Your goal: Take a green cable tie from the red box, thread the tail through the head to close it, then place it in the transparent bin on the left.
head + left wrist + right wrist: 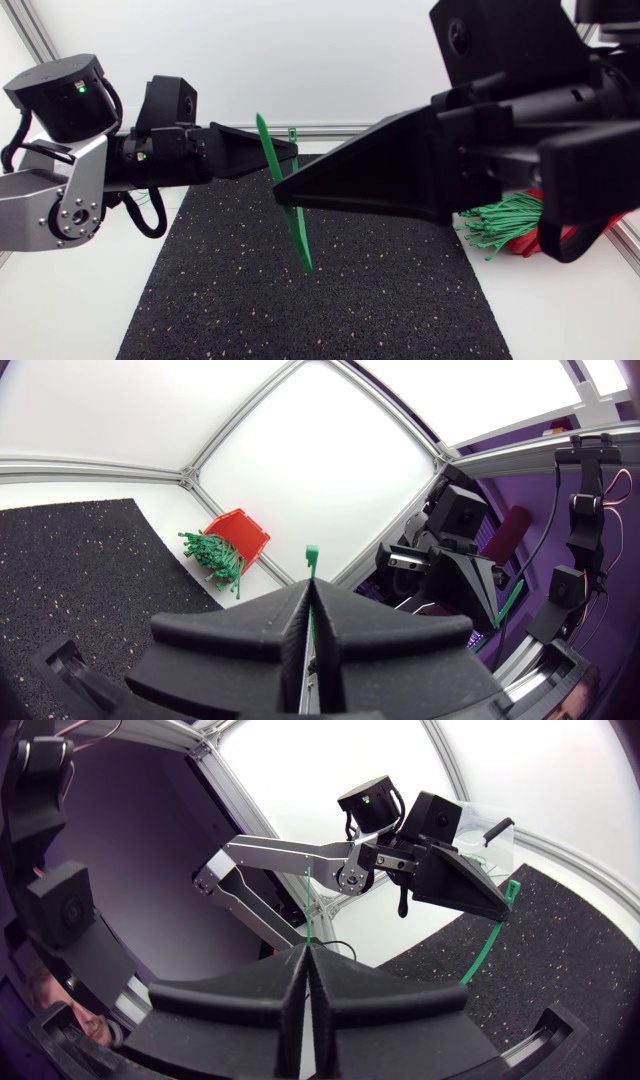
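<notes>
- Saw the green cable tie (296, 225) in mid-air at the centre of the head view, slanting from upper left to lower right above the black mat (330, 310) and touching neither the mat nor the counter (560, 320).
- Found the left gripper (285, 155), entering from the left edge of the frame, with jaws closed tight on the tie. In the left wrist view, noted the small head poking out just past the fingertips and the strap pinched in the seam between them.
- Found the right gripper (283, 196), large in the right half of the frame and tip to tip with the left one. Jaws likewise pressed together on a thin green strap, standing edge-on from between the fingers in the right wrist view.
- Could not tell that strap apart from the curved length hanging below the left gripper: one tie or two, unclear.
- Spotted the red box (532, 240) at the right edge of the head view, mostly hidden under the right arm, with a bundle of green ties (500, 222) spilling from it onto the counter, well apart from both grippers.
- Made out a clear-walled bin (505, 850) just behind the left gripper in the right wrist view.
</notes>
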You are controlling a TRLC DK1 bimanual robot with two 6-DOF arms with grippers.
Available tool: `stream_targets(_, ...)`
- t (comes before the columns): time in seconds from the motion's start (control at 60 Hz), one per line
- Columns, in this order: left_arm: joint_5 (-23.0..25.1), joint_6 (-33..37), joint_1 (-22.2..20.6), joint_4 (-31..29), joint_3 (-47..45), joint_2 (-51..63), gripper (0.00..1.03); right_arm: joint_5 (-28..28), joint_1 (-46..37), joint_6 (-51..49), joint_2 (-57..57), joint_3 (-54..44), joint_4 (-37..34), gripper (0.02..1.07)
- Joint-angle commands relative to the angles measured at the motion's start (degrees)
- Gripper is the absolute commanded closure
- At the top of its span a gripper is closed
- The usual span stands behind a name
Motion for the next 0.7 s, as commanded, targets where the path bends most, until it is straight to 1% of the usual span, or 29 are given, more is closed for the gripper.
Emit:
stream_targets(0.0,-0.59,-1.28,-1.39,0.14,-2.26,-1.97,1.00,-1.58,0.41,8.13,2.11,1.98,0.55,1.02)
stream_targets(0.117,-2.18,-1.45,-3.24,0.14,-3.67,-4.34,1.00,-3.60,0.15,17.36,3.43,3.56,3.54,1.02)
stream_targets(0.25,-3.23,-1.80,-4.65,0.23,-4.64,-6.54,1.00,-5.45,-1.08,26.23,5.01,5.32,2.75,1.02)
stream_targets(0.35,-3.58,-1.80,-5.08,0.32,-4.90,-6.98,1.00,-6.15,-2.49,36.60,5.18,5.15,2.57,1.02)
stream_targets(0.4,-4.02,-1.71,-5.08,0.41,-5.08,-6.98,1.00,-5.80,-3.54,42.23,4.31,4.00,4.59,1.02)
stream_targets(0.433,-4.29,-1.54,-5.26,0.49,-5.16,-6.98,1.00,-5.98,-3.63,43.81,4.13,3.74,5.91,1.02)
stream_targets(0.517,-4.99,-1.19,-5.52,0.58,-5.52,-6.89,1.00,-7.21,-3.90,47.24,4.13,3.91,6.44,1.02)
stream_targets(0.683,-6.48,-0.13,-5.96,1.02,-6.48,-7.06,1.00,-7.21,-4.95,47.77,4.31,4.35,6.52,1.02)
